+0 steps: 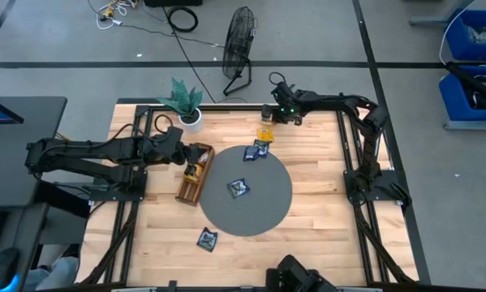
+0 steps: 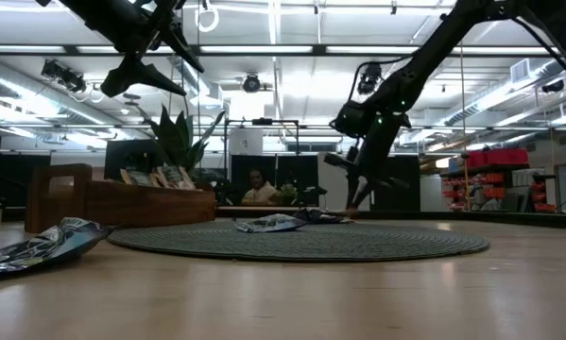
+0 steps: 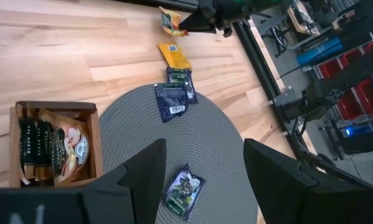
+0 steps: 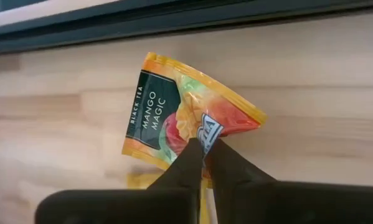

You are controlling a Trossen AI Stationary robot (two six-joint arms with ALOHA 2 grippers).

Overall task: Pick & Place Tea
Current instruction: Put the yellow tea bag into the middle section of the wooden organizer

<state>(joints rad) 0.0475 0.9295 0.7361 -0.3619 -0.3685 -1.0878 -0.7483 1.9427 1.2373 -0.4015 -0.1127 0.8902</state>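
Wooden table (image 1: 324,219) bears a grey mat (image 1: 247,195), fan (image 1: 239,32) behind.

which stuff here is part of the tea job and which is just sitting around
Job:
right gripper, pinching the orange mango sachet
dark sachets on the mat
dark sachet on bare wood
wooden tray
left gripper, open above the tray

Lying about:
potted plant
floor fan
round mat

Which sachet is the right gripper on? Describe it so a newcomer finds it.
Find the round mat, then go to the table's far edge beyond it. There the right gripper is shut on an orange sachet marked Mango Magic, lifted and crumpled; another orange sachet nearby lies flat.
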